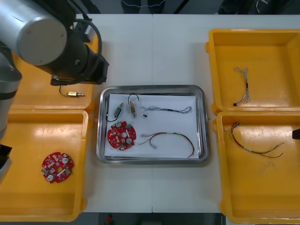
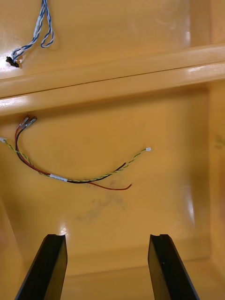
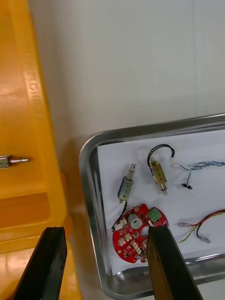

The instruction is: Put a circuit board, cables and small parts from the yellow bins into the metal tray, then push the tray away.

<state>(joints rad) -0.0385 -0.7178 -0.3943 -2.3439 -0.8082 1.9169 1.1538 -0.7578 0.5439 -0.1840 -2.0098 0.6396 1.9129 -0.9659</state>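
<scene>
Status: loading looks done, push not started.

- Metal tray [image 1: 101, 126] sits centre frame in the front view, white inside, between the yellow bins.
- In the tray: round red circuit board [image 1: 121, 135] at its lower left, two small metal parts [image 1: 117, 111] [image 1: 132, 107] just above the board, twisted blue and white cable [image 1: 166, 110] upper middle, red and yellow cable [image 1: 171, 139] lower right. So a board, cables and parts are all in.
- Left in the bins:
  - a spare board [image 1: 57, 167] in the lower-left bin [image 1: 28, 136];
  - one small part [image 1: 75, 93] in the upper-left bin [image 1: 37, 101];
  - a twisted cable [image 1: 243, 91] in the upper-right bin [image 1: 262, 47];
  - a red, yellow and black cable bundle [image 1: 255, 143] in the lower-right bin [image 1: 262, 187].
- Left gripper [image 3: 105, 229]: fingers wide apart, nothing between them. In its wrist view one finger is over the upper-left bin's edge and the other over the tray near the board. Left arm [image 1: 51, 42] fills the upper left of the front view.
- Right gripper [image 2: 108, 239]: fingers wide, empty, over the lower-right bin, with the cable bundle ahead of the fingertips and not touched.

Judgement: the pick-and-place part is complete. What's left is the push, sending the tray toward the top of the front view across the bare table [image 1: 154, 51]. Neither gripper is against the tray rim yet. The left one is closer to it.
</scene>
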